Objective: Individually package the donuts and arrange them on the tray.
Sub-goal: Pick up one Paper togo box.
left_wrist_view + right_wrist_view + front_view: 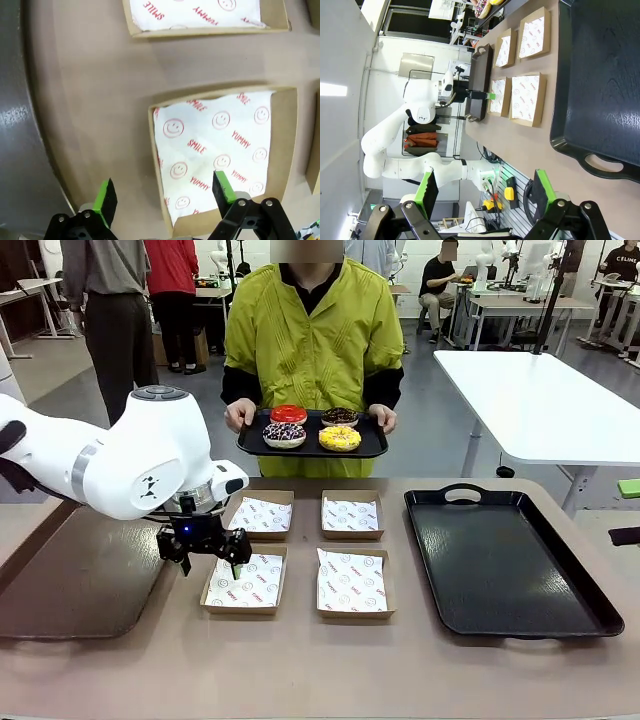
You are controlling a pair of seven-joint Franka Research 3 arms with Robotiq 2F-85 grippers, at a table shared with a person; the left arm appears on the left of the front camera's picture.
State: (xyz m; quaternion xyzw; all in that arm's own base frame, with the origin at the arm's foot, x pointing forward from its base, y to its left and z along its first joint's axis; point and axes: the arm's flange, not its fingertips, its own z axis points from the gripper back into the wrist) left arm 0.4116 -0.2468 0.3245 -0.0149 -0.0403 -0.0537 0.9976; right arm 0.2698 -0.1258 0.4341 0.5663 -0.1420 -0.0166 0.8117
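Observation:
A person across the table holds a small black tray (372,448) with the four donuts on it: glossy red (288,414), dark chocolate (340,417), chocolate with pink-white sprinkles (284,434) and yellow with sprinkles (340,439). My left gripper (210,563) hangs open just above the left edge of the near-left paper-lined box (244,582). In the left wrist view the left gripper (164,192) straddles that box's (220,150) side wall, holding nothing. My right gripper (485,187) stands open and empty off the end of the large black tray (600,75).
Three more lined cardboard boxes (350,515) sit in a two-by-two block at mid-table. The large black tray (510,560) lies to their right, and a dark flat tray (80,585) to their left under my left arm. People stand in the background.

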